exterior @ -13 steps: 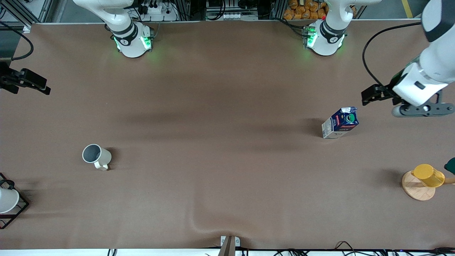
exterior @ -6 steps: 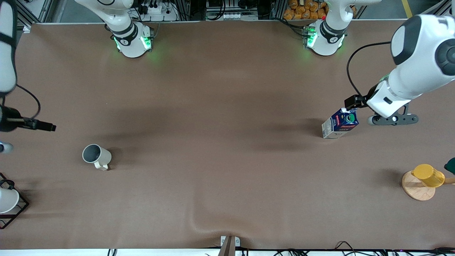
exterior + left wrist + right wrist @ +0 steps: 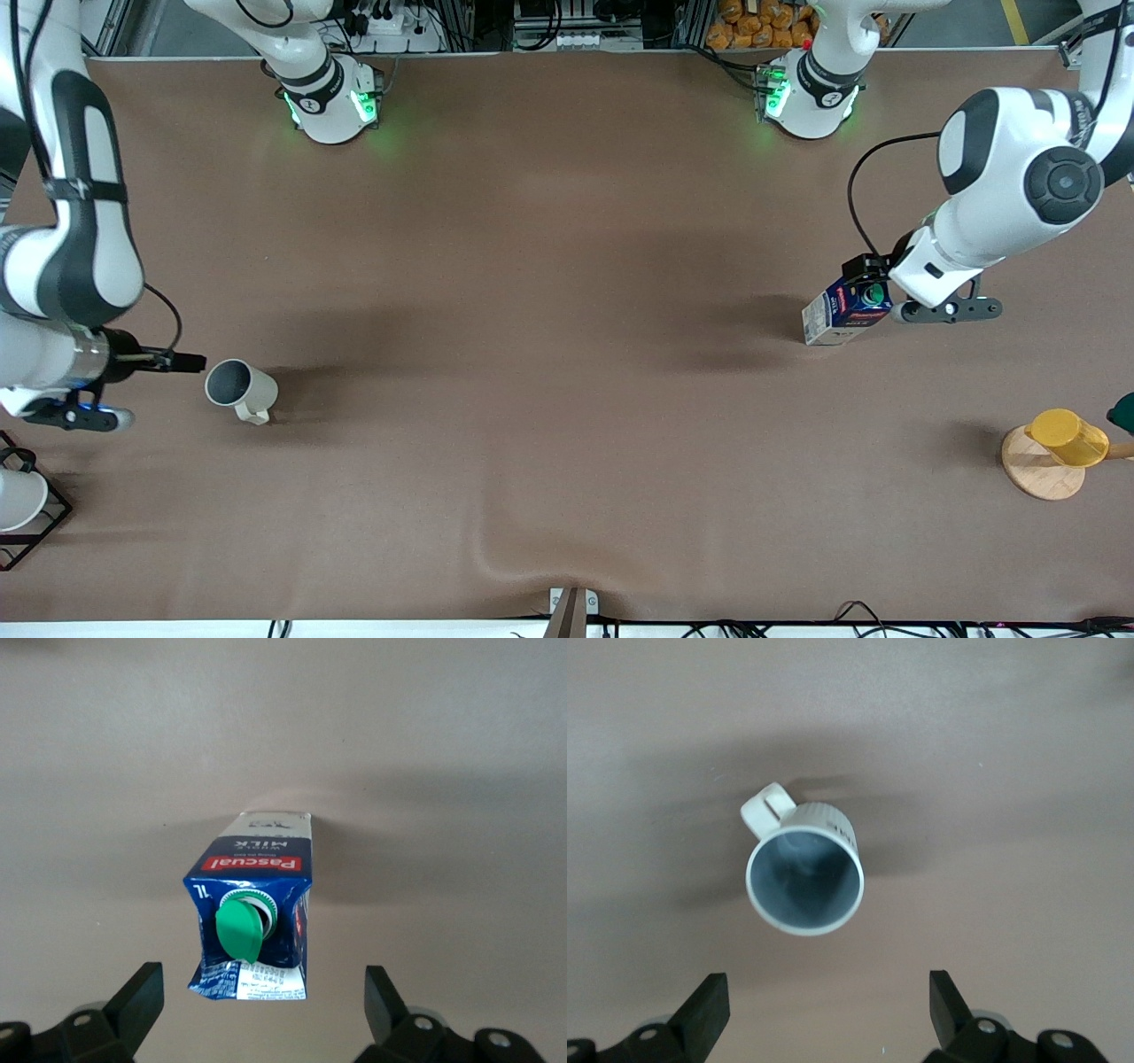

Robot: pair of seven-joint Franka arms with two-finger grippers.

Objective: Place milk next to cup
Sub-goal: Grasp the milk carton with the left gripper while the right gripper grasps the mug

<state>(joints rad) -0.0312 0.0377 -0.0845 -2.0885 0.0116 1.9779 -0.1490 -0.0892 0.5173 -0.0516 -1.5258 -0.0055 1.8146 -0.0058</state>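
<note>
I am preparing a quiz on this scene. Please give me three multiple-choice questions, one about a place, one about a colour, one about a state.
1. Where does the milk stand?
A. toward the left arm's end of the table
B. beside the cup
C. on the wooden disc

2. What colour is the carton's cap?
A. red
B. green
C. yellow

3. How is the left gripper?
A. shut on the milk
B. open, over the milk
C. open, over the cup

Answers:
1 A: the front view shows the carton at that end, with the cup toward the right arm's end, where the right gripper is open.
2 B: the left wrist view shows a green cap.
3 B: both fingers stand wide apart, clear of the carton.
</note>
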